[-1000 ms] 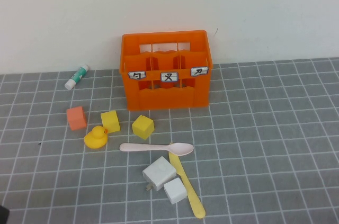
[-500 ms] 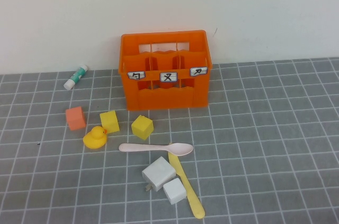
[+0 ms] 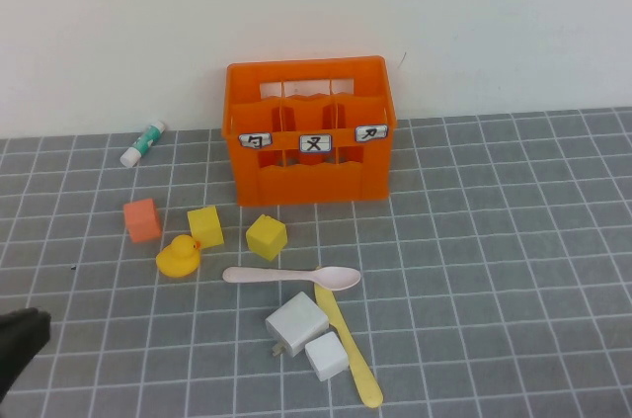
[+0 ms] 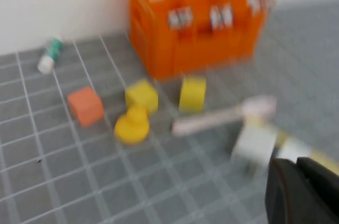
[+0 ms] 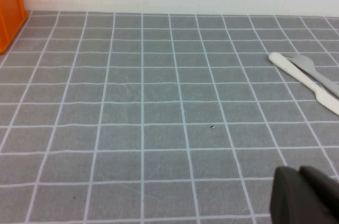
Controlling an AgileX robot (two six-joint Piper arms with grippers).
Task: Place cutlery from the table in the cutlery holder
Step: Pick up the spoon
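Note:
The orange cutlery holder [image 3: 308, 131] stands at the back by the wall, also seen as the crate [image 4: 196, 23] in the left wrist view. On the table [image 3: 513, 240], in front of it, the pink spoon [image 3: 291, 277] lies crosswise, its bowl over the yellow knife [image 3: 348, 344]. My left gripper [image 3: 20, 339] sits at the near left corner, shut and empty, well left of the spoon [image 4: 222, 115]; its tips [image 4: 295, 161] are together. My right gripper [image 5: 298, 170] is shut on nothing over bare grid, out of the high view.
Two white blocks [image 3: 296, 324] [image 3: 327, 356] lie against the knife. Two yellow cubes [image 3: 205, 225] [image 3: 267, 236], an orange cube [image 3: 142, 219] and a yellow duck [image 3: 179, 256] sit left of the spoon. A white-and-green tube [image 3: 144, 142] lies by the wall. White plastic utensils [image 5: 307, 78] show in the right wrist view.
My left gripper's dark tip has come further into the near left corner of the high view. Nothing on the table has moved.

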